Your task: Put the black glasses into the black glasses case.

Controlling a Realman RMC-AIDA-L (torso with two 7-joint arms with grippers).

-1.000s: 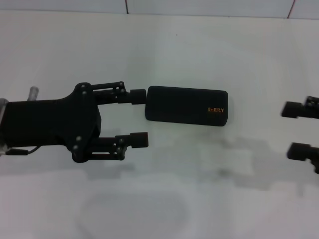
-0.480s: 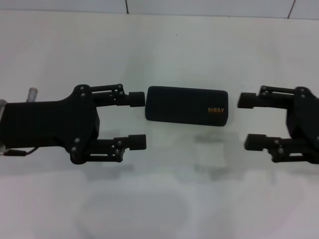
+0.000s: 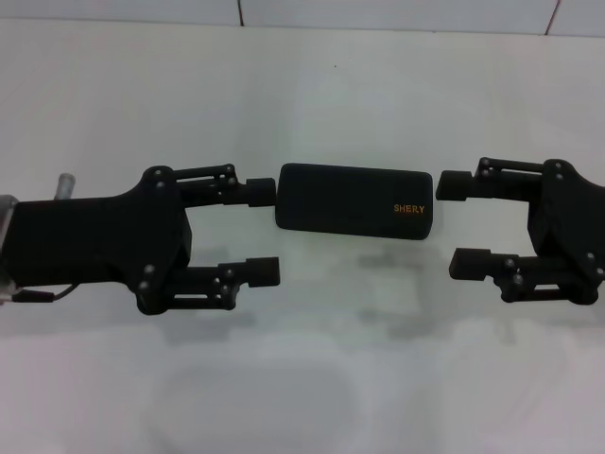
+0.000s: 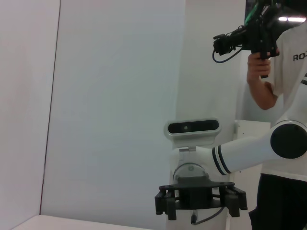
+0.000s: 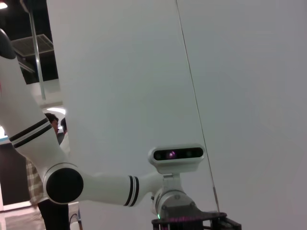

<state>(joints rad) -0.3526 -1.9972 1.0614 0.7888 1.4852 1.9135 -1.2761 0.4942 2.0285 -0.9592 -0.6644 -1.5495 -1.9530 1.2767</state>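
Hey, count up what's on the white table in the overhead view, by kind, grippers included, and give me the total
Black glasses case, shut, lying flat: 1
Open grippers, one at each end of the case, left gripper and right gripper: 2
Black glasses: 0 in view
Total: 3

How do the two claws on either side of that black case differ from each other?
The left claw pokes out from a long, bulky black arm body, while the right claw shows both fingers and less of its black body, cut off by the picture's edge. The left claw's far finger nearly touches the black glasses case; the right claw's far finger stands slightly apart from it. Both are black, open, and point inward at the closed case.
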